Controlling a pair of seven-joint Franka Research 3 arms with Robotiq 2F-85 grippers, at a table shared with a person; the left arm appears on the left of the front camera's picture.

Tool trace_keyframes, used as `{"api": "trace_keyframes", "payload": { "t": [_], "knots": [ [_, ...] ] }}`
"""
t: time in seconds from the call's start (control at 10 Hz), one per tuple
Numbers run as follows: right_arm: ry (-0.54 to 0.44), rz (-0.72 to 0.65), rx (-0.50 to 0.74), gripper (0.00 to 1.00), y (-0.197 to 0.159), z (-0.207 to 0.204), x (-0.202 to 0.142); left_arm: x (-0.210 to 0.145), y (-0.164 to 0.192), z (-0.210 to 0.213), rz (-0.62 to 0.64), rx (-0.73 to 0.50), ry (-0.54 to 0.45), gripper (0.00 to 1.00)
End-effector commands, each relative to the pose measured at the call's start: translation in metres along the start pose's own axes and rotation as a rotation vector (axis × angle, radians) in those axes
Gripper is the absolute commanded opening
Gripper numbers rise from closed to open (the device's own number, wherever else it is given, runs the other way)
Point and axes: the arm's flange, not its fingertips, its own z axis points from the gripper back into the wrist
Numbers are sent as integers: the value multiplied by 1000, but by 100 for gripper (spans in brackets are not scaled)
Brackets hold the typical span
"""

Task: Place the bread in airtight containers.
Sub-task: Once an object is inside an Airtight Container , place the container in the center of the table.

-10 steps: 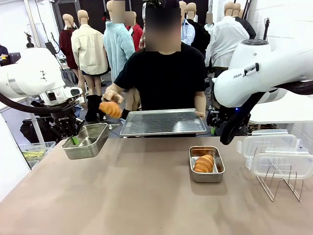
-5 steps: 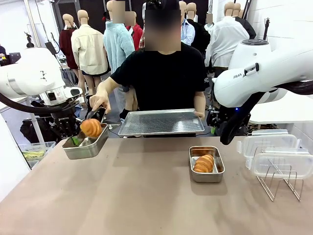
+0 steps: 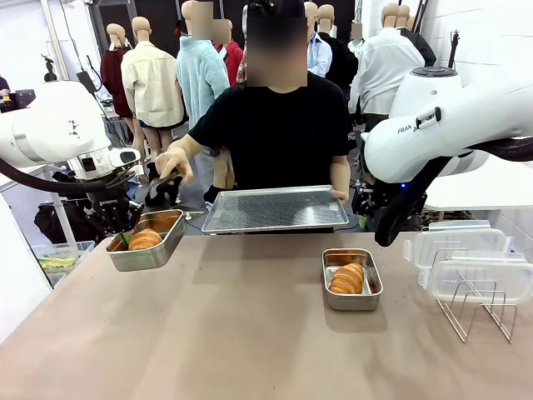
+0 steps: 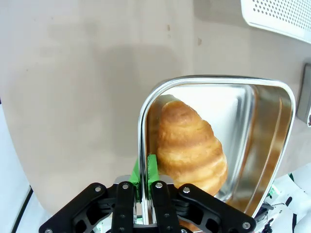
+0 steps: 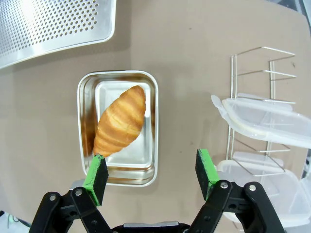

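My left gripper (image 3: 125, 238) is shut on the rim of a steel airtight container (image 3: 158, 250) and holds it up at the table's left edge. A golden croissant (image 3: 145, 240) lies inside it. In the left wrist view the green pads (image 4: 151, 167) pinch the container's wall (image 4: 144, 126), with the croissant (image 4: 189, 145) right beside them. A second container (image 3: 371, 283) stands on the table right of centre with another croissant (image 3: 347, 277) in it. My right gripper (image 5: 153, 174) hangs open above this container (image 5: 87, 126) and its croissant (image 5: 120, 121).
A person across the table holds black tongs (image 3: 158, 185) above the left container and a perforated metal tray (image 3: 276, 208) in the other hand. Clear plastic lids (image 3: 466, 258) and a wire rack (image 3: 479, 308) sit at the right edge.
The person lowered the croissant with the tongs into the container held by my left gripper, released it and drew the tongs back up. Neither arm moved.
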Motion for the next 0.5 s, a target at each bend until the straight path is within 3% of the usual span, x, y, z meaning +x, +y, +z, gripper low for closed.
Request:
{"api": "trace_keyframes", "payload": {
  "t": [0.0, 0.4],
  "knots": [
    [-5, -7, 8, 90, -1, -2, -2, 0, 1, 4, 2, -1, -7, 0],
    [-5, -7, 8, 90, -1, -2, -2, 0, 1, 4, 2, -1, -7, 0]
  ]
}}
